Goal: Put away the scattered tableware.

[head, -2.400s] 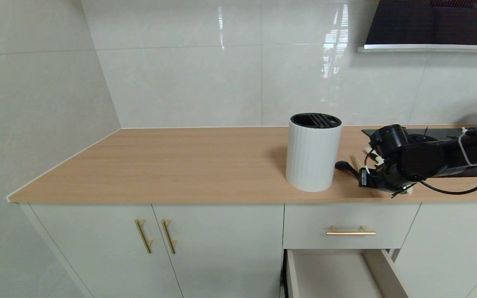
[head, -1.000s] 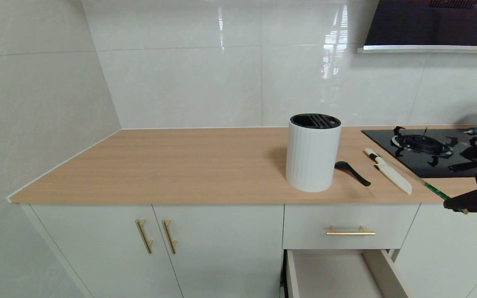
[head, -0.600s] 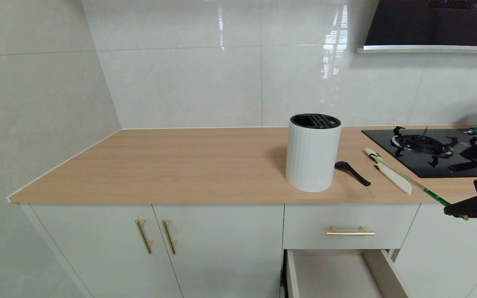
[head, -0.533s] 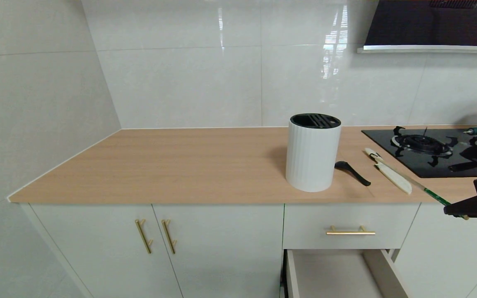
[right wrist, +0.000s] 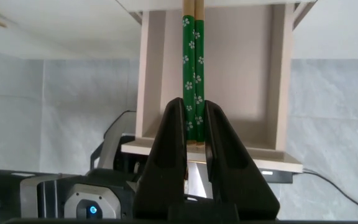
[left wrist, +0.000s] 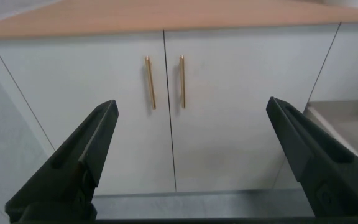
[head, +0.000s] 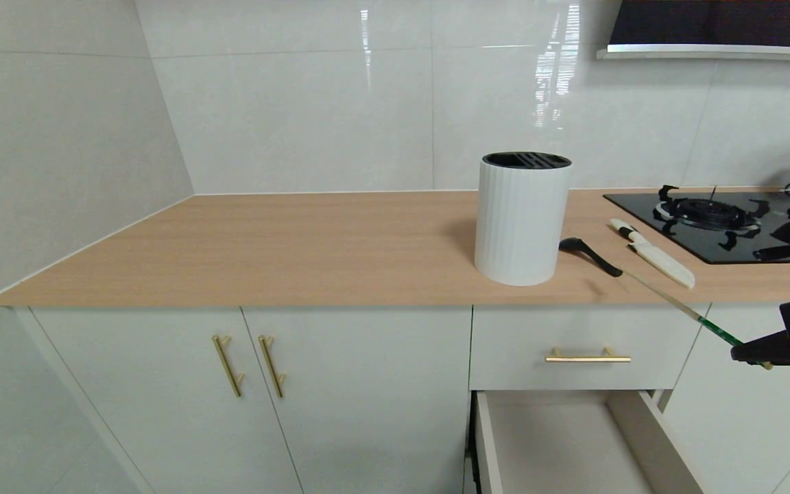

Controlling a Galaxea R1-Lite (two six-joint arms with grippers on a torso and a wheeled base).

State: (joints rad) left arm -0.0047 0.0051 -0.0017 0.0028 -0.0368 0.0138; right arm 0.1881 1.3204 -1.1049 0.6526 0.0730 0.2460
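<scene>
Green chopsticks (right wrist: 191, 62) within right claw (right wrist: 193, 107)

Worktop (head: 299, 247): wood-grain surface, matt, smooth.
Wall tiles (head: 299, 116): glazed, glossy, showing reflections.
Holder (head: 522, 219): white ribbed wall, matt; black slotted top, plastic by its look.
Spoon (head: 587, 252): black, smooth, slight sheen.
Knife (head: 655, 254): off-white, smooth, matt.
Hob (head: 676, 233): black glass-like plate, glossy.
Chopsticks (right wrist: 190, 74): green lacquer with white flower print between the right jaws; bare pale wood beyond the jaw tips.
Right gripper (right wrist: 193, 106): black plastic, matt, smooth.
Left gripper (left wrist: 191, 107): black plastic, matt.
Cabinet doors (left wrist: 229, 112): beyond the left jaws; white, smooth, matt.
Door handles (left wrist: 149, 81): brass-coloured metal, satin.
Drawer (right wrist: 151, 74): beyond the right jaws; pale smooth panels, matt.
</scene>
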